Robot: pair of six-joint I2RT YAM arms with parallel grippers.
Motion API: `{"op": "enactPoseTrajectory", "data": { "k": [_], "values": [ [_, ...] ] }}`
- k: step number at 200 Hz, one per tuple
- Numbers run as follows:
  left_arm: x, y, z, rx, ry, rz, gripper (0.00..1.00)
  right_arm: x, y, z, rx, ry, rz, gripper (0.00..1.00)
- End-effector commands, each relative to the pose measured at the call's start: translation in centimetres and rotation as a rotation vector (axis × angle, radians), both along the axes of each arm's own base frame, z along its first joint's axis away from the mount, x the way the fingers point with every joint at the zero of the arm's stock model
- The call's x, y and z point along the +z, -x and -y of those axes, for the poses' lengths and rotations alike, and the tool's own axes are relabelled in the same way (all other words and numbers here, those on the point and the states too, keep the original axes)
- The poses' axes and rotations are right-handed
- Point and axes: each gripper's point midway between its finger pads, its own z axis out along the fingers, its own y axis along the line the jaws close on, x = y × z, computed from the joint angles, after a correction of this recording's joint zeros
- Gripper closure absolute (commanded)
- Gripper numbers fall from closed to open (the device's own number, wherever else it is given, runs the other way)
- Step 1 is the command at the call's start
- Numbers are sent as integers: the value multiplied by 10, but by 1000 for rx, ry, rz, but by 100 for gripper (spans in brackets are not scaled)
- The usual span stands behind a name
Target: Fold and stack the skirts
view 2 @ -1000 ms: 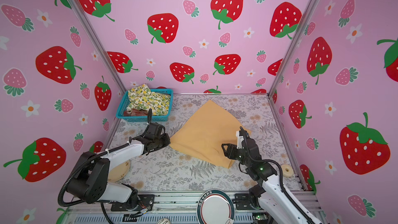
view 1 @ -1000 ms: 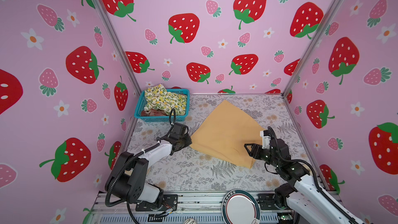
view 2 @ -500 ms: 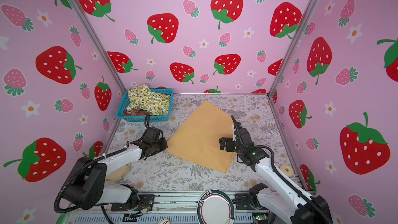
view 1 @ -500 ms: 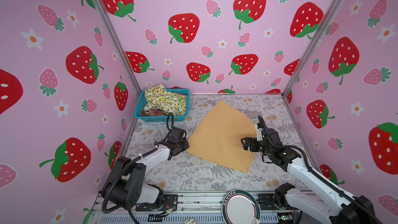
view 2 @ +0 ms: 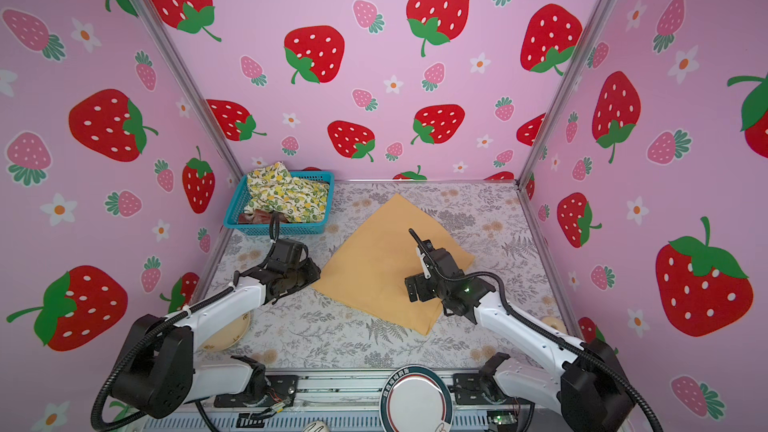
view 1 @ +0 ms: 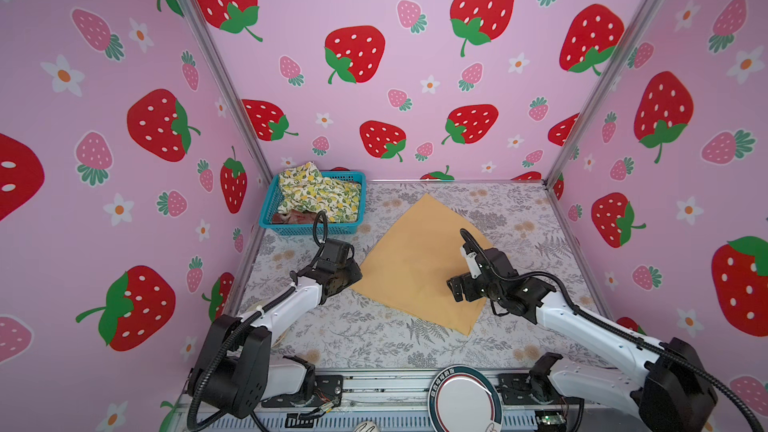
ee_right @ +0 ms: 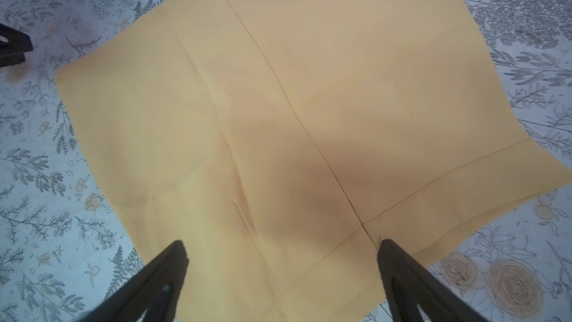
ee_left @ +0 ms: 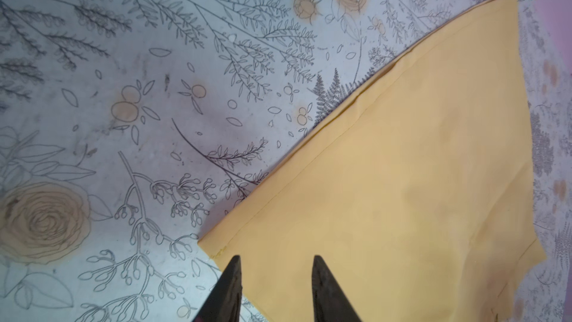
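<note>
The mustard-yellow skirt (view 1: pixel 419 268) lies spread flat on the table in both top views. My left gripper (view 1: pixel 352 281) sits at its left corner. In the left wrist view my left gripper (ee_left: pixel 275 260) stands partly open just above that corner of the mustard-yellow skirt (ee_left: pixel 402 165), pinching nothing. My right gripper (view 1: pixel 455 288) hovers over the skirt's near right part. In the right wrist view my right gripper (ee_right: pixel 280 244) is wide open and empty above the cloth. The lemon-print skirt (view 1: pixel 320 195) lies crumpled in the basket, with the plaid skirt (view 1: pixel 295 216) showing beneath it.
The teal mesh basket (view 1: pixel 309 229) stands at the back left corner. A round plate (view 1: pixel 463 398) rests on the front rail, and a tan plate (view 2: pixel 226 332) lies under my left arm. Strawberry-print walls close in three sides.
My left gripper has opened and let go of the yellow skirt's left corner. My right gripper has opened, sunk a little and moved left over the skirt, which now lies flat.
</note>
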Motion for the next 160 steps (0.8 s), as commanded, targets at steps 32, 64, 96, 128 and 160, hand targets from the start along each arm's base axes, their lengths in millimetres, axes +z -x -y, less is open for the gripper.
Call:
{"op": "enactPoseTrajectory", "data": {
  "k": [32, 64, 96, 128, 160],
  "values": [
    [-23, 27, -13, 77, 13, -57, 54, 1, 5, -16, 29, 73, 22, 4],
    [-34, 22, -11, 88, 19, -73, 54, -6, 12, -20, 38, 138, 15, 5],
    [-44, 13, -6, 95, 29, -96, 56, -6, 17, -26, 51, 159, 25, 5],
    [-53, 10, -4, 98, 27, -116, 63, -5, 20, -29, 55, 153, 30, 5],
    [-59, 13, -5, 91, 21, -134, 81, -10, 24, -30, 68, 165, 24, 5]
  ]
}}
